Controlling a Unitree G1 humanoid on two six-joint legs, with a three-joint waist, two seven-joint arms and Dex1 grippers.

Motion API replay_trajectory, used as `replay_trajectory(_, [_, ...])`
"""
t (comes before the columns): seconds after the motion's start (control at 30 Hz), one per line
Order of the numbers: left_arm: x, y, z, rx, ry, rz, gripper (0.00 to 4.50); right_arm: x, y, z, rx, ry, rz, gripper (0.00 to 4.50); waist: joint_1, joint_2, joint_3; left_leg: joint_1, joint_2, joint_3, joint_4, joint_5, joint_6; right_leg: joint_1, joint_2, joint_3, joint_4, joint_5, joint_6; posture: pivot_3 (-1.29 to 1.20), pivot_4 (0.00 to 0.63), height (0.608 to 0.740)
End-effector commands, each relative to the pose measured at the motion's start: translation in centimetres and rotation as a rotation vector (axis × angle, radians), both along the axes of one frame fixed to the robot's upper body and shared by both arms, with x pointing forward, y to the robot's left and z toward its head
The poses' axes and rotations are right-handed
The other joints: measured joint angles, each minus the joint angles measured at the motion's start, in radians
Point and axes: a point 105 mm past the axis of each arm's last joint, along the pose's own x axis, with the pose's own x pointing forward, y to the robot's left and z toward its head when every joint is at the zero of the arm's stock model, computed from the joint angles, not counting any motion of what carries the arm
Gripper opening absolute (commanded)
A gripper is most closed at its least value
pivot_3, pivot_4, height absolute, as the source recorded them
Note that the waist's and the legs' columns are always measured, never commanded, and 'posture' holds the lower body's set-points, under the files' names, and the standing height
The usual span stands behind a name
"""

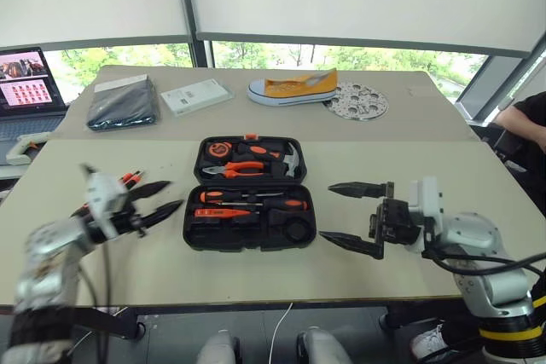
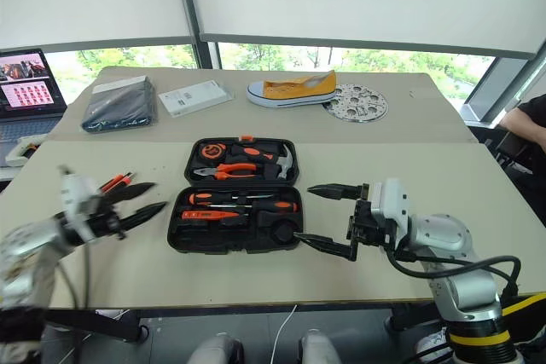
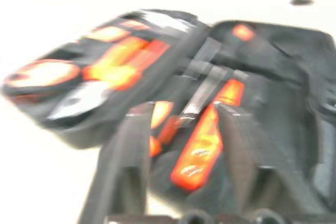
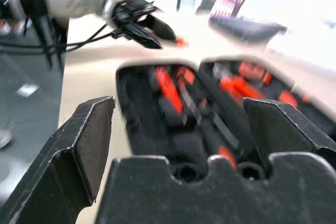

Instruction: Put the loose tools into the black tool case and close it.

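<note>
The black tool case (image 1: 192, 226) lies open in the middle of the near table. Its far half holds a tape measure, pliers and a hammer. Its near half holds two screwdrivers (image 1: 252, 198), an orange-and-black utility knife (image 1: 220, 212) and a black tape roll (image 1: 299, 230). My left gripper (image 1: 171, 195) hovers just left of the case, open and empty, pointing at it. A slim orange tool (image 1: 129, 179) lies on the table behind that gripper, partly hidden. My right gripper (image 1: 328, 212) stands wide open and empty, just right of the case.
On the far table lie a dark grey pouch (image 1: 124, 106), a white box (image 1: 196, 95), a yellow shoe (image 1: 294, 89) and a white perforated disc (image 1: 357, 101). A laptop (image 1: 27, 83) stands at the far left. A person's arm (image 1: 525, 121) shows at the right edge.
</note>
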Motion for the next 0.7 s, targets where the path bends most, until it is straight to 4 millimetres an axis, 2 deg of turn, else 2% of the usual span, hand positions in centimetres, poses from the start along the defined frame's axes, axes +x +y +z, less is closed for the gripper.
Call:
replay_trajectory(0.03, [-2.7, 4.0, -0.1, -0.047, -0.003, 0.212, 3.97, -0.8, -0.5, 1.2, 0.099, -0.137, 0.009, 4.50, 0.004, 0.000, 0.000, 0.000, -0.001, 0.000, 0.000, 0.000, 0.000, 0.000, 0.000, 0.000, 0.000, 0.000, 0.000, 0.00, 0.150, 0.740])
replay_trajectory(0.07, [-4.4, 5.5, -1.2, -0.050, 0.037, 0.291, 4.41, -1.1, -0.5, 0.9, 0.108, -0.153, 0.010, 4.50, 0.003, 0.000, 0.000, 0.000, 0.000, 0.000, 0.001, 0.000, 0.000, 0.000, 0.000, 0.000, 0.000, 0.000, 0.000, 0.00, 0.150, 0.740])
replay_trajectory(0.13, [-7.3, 8.2, -2.2, -0.084, 0.060, 0.446, 4.49, -1.6, -0.3, 0.6, 0.167, -0.123, 0.026, 4.50, 0.002, 0.000, 0.000, 0.001, 0.000, 0.001, 0.001, 0.000, 0.000, 0.001, -0.001, 0.000, -0.001, 0.000, 0.000, 0.00, 0.150, 0.740])
replay_trajectory(0.17, [-8.1, 9.0, -2.3, -0.089, 0.055, 0.497, 4.49, -1.7, -0.3, 0.7, 0.204, -0.103, 0.021, 4.50, 0.001, -0.001, -0.001, 0.001, 0.001, 0.001, 0.001, 0.000, 0.000, 0.001, -0.001, 0.000, -0.001, 0.000, 0.000, 0.00, 0.150, 0.740])
replay_trajectory(0.27, [-9.5, 10.7, -2.4, -0.062, 0.043, 0.583, 4.49, -1.9, -0.1, -0.1, 0.200, -0.042, 0.025, 4.50, 0.018, -0.001, 0.000, 0.001, 0.005, 0.001, 0.001, 0.000, -0.001, 0.000, -0.001, -0.002, -0.001, 0.000, -0.002, 0.00, 0.150, 0.740])
replay_trajectory(0.3, [-9.8, 11.2, -2.4, -0.049, 0.044, 0.613, 4.49, -2.0, -0.1, -0.6, 0.174, -0.044, 0.029, 4.50, 0.024, -0.001, 0.000, 0.001, 0.006, 0.002, 0.002, 0.001, -0.002, -0.001, 0.000, -0.004, -0.001, -0.002, -0.008, 0.00, 0.150, 0.740])
replay_trajectory(0.37, [-10.1, 12.3, -2.4, -0.047, 0.047, 0.669, 4.49, -2.0, -0.1, -1.0, 0.160, -0.056, 0.021, 4.50, 0.032, -0.001, 0.000, 0.003, 0.010, 0.004, 0.002, -0.004, -0.011, -0.002, -0.001, -0.006, -0.002, -0.003, -0.005, 0.00, 0.150, 0.740])
replay_trajectory(0.5, [-8.8, 13.9, -2.1, -0.087, 0.097, 0.740, 4.49, -1.8, 0.0, -1.1, 0.147, -0.070, 0.004, 4.50, 0.031, -0.001, 0.000, 0.004, 0.013, 0.008, 0.002, -0.004, -0.012, -0.002, 0.000, -0.007, -0.002, -0.002, -0.005, 0.00, 0.150, 0.740])
replay_trajectory(0.6, [-5.8, 13.2, -1.9, -0.086, 0.175, 0.663, 4.49, -1.6, 0.6, -0.7, 0.143, -0.083, 0.004, 4.50, 0.032, -0.001, 0.000, 0.005, 0.015, 0.008, 0.001, -0.004, -0.012, -0.002, 0.001, -0.008, -0.001, -0.002, -0.006, 0.00, 0.150, 0.740])
replay_trajectory(0.7, [-2.0, 12.4, -0.6, -0.068, 0.208, 0.600, 4.49, -1.5, 1.2, -0.1, 0.147, -0.099, 0.010, 4.50, 0.034, -0.001, 0.000, 0.004, 0.014, 0.010, 0.001, -0.003, -0.013, -0.003, 0.000, -0.009, -0.001, -0.002, -0.007, 0.00, 0.150, 0.740])
